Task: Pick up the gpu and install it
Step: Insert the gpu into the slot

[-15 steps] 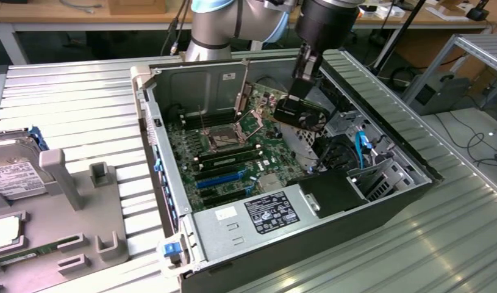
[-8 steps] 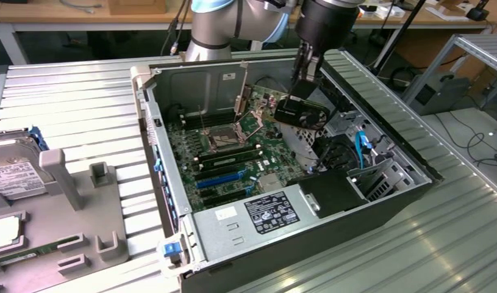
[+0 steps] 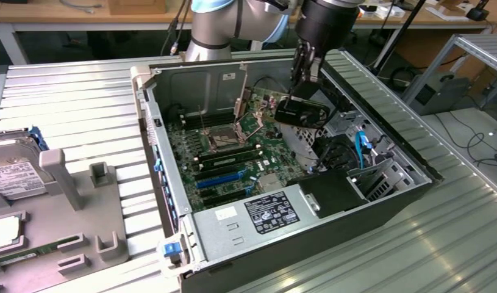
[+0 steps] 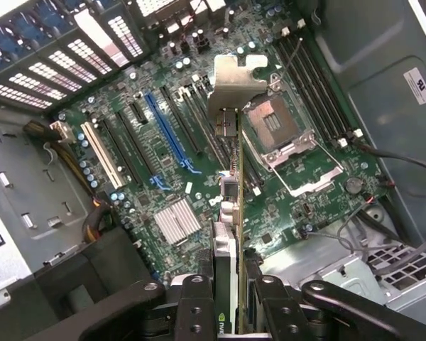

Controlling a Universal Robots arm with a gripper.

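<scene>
— What is lying on the tabletop?
— An open computer case, laid on its side, with the green motherboard facing up.
— And where is the gpu?
— It hangs in the case opening, above the motherboard, near the processor socket. Its silver bracket is at the end far from the claw.
— How does the claw stand?
— The two fingers are clamped on the gpu, one finger on each face.
</scene>
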